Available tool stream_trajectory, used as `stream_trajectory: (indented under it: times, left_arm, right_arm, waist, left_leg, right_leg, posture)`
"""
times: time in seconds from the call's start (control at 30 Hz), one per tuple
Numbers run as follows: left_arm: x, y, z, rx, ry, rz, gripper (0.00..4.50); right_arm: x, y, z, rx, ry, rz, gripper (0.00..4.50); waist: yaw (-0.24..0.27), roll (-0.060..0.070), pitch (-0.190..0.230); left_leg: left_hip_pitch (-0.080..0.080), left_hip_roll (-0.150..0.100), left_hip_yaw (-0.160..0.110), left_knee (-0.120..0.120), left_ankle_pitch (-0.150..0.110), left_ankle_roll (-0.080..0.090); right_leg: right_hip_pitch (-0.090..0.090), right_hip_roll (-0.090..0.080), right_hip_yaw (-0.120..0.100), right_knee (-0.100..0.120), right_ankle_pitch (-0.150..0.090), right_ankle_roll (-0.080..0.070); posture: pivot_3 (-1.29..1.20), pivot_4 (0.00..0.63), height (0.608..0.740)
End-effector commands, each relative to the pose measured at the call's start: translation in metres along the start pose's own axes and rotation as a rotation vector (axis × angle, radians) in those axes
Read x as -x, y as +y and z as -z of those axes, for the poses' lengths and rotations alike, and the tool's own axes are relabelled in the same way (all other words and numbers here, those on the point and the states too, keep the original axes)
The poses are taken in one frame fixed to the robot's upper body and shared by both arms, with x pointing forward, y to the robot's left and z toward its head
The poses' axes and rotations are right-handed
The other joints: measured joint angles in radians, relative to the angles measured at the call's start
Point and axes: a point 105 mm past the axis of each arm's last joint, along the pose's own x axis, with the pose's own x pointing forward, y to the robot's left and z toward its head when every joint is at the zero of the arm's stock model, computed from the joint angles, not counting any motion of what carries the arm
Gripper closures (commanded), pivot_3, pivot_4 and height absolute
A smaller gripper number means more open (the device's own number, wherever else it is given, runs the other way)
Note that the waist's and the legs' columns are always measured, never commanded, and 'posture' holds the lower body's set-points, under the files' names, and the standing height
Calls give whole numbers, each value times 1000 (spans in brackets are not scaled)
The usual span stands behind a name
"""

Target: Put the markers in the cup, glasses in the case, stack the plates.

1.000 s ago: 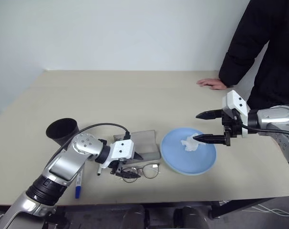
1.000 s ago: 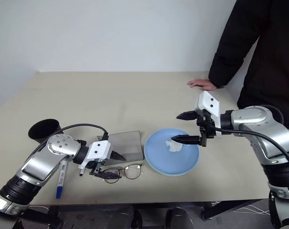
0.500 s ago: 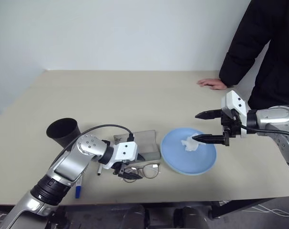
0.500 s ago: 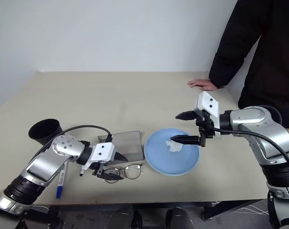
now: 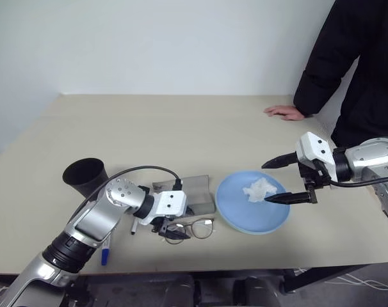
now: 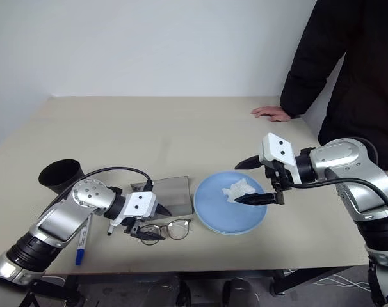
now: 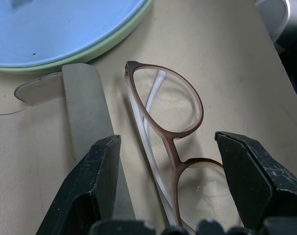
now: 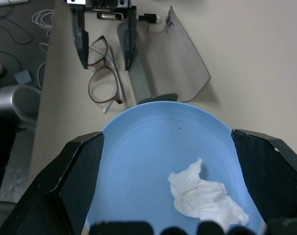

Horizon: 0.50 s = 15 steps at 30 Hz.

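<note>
Left tool (image 7: pixel 165 188) spread, straddling glasses (image 7: pixel 170 132) at desk near edge, not yet pinched; right tool (image 5: pixel 283 179) spread, just backed off tissue (image 5: pixel 258 189), now over plate (image 5: pixel 235 217)

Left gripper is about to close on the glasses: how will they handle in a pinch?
The glasses look thin-framed, so probably light and fragile; a hard squeeze from the open left gripper may bend them. Lying flat on the smooth table, they could slide when nudged. The folded temples might swing open when lifted.
</note>
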Motion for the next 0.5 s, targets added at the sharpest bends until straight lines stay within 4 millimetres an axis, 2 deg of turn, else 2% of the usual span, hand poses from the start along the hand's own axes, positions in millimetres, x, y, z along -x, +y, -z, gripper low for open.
stream_trajectory:
  times: [0.03, 0.37, 0.5]
  left_arm:
    - [7, 6, -15, -61, -12, -18, 1264]
    - [3, 0, -11, -53, 0, 12, 1264]
    - [1, -3, -11, -54, 0, 33, 2446]
  right_arm:
    - [4, -3, -10, 50, -9, 14, 0]
    - [1, -2, -9, 44, -11, 19, 0]
    - [1, -2, -10, 42, -17, 20, 0]
  waist:
    - [0, 0, 0]
    - [0, 0, 0]
    - [0, 0, 0]
  left_leg:
    - [0, 0, 0, 0, 0, 0]
    - [0, 0, 0, 0, 0, 0]
    - [0, -1, 0, 0, 0, 0]
  right_leg:
    - [0, 0, 0, 0, 0, 0]
    - [0, 0, 0, 0, 0, 0]
    - [0, 0, 0, 0, 0, 0]
  posture:
    - [0, 0, 697]
    - [0, 0, 697]
    - [0, 0, 697]
